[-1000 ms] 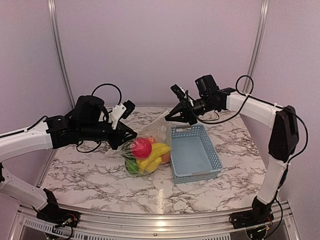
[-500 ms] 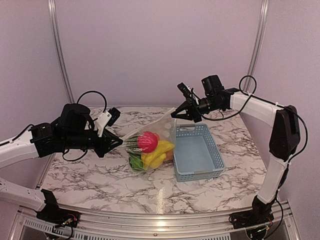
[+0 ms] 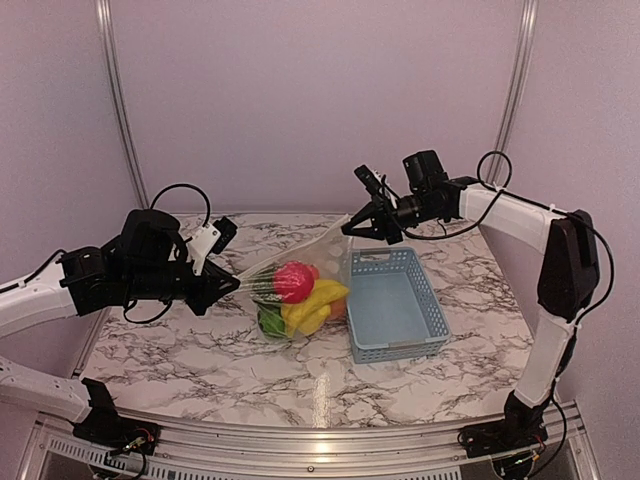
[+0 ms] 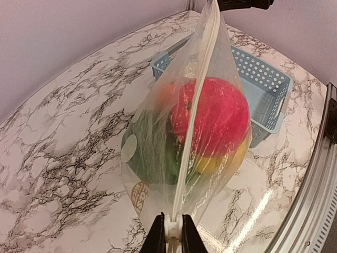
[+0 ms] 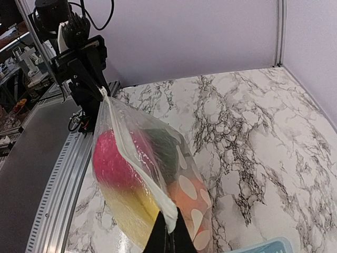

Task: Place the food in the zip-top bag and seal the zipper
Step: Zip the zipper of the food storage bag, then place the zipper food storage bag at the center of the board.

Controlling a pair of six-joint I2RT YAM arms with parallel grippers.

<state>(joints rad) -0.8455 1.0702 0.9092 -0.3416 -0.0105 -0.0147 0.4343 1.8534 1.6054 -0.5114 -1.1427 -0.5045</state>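
The clear zip-top bag (image 3: pixel 300 285) hangs stretched between my two grippers above the table, full of food: a pinkish-red apple (image 3: pixel 290 281), a yellow banana (image 3: pixel 318 300), a green piece (image 3: pixel 270 322) and an orange one. My left gripper (image 3: pixel 232 285) is shut on the left end of the zipper (image 4: pixel 196 105), at its white slider (image 4: pixel 174 230). My right gripper (image 3: pixel 352 224) is shut on the other end of the zipper (image 5: pixel 169 219). In the right wrist view the apple (image 5: pixel 110 161) and white dots (image 5: pixel 188 187) show through the plastic. The zipper strip runs taut and looks closed.
A light-blue slotted basket (image 3: pixel 392 303) stands empty on the marble table just right of the bag, under my right arm. Metal frame posts rise at the back corners, and a rail runs along the near edge.
My left gripper has slid left along the zipper and the right has moved slightly right, pulling the bag taut. In the last half second little has moved.
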